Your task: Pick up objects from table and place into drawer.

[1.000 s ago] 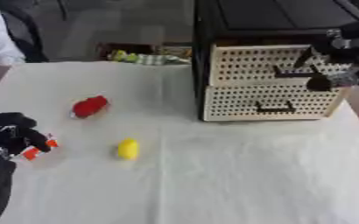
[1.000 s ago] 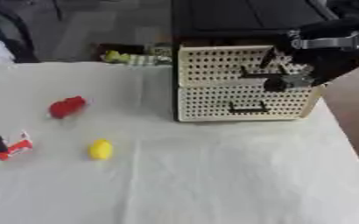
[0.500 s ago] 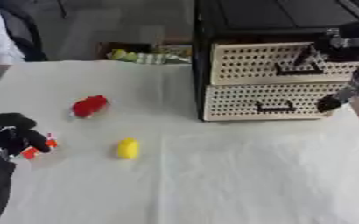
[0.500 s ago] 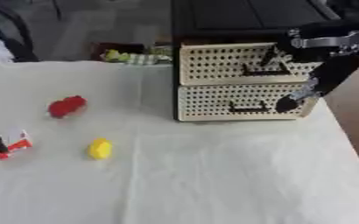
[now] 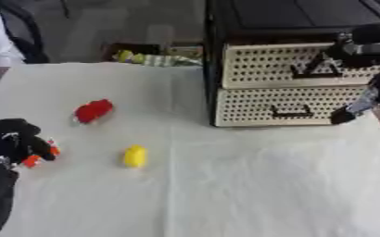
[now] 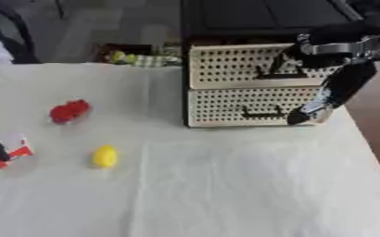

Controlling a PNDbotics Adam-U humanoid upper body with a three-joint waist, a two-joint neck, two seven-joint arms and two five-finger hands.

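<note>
Bench: a bench point(image 5: 250, 185) covered in a white cloth is filling most of the view.
Drawer unit: a black cabinet with two cream perforated drawers point(image 5: 290, 105) is standing at the far right of the bench; both drawer fronts are looking closed, each with a dark handle.
Right robot hand: the right robot hand point(image 6: 311, 109) is hanging down in front of the right end of the lower drawer, one finger reaching left to the upper drawer's handle and another lower down by the lower drawer; whether they are spread or curled is not showing clearly.
Left robot hand: the left robot hand point(image 5: 15, 139) is sitting at the left edge of the bench, black fingers curling over a small red and white thing point(image 6: 13, 152) lying there.
Red object: a red object point(image 5: 92, 111) is lying on the cloth left of centre, well apart from the drawers.
Yellow object: a small yellow object point(image 5: 134, 156) is lying nearer the front, just below and right of the red one.
Background: a green and yellow bundle point(image 5: 148, 59) is lying beyond the far edge of the bench.
</note>
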